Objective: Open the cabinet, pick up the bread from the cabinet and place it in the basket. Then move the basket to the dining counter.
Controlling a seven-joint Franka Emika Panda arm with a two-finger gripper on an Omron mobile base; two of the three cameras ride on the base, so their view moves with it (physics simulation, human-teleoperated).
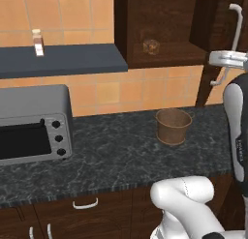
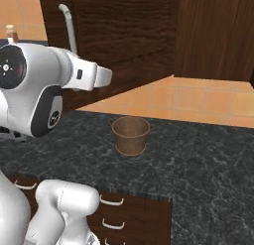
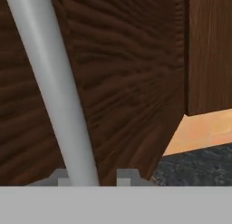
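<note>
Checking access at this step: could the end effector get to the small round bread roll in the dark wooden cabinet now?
Probably yes: the cabinet door stands swung open, leaving the roll exposed, though the end effector straddles the silver bar handle.

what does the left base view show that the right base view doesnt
The left base view alone shows the toaster oven and the bread inside the open cabinet. Both views show a drawer under the counter's near edge. Both show the basket on the black speckled counter and the cabinet door's silver handle.
</note>
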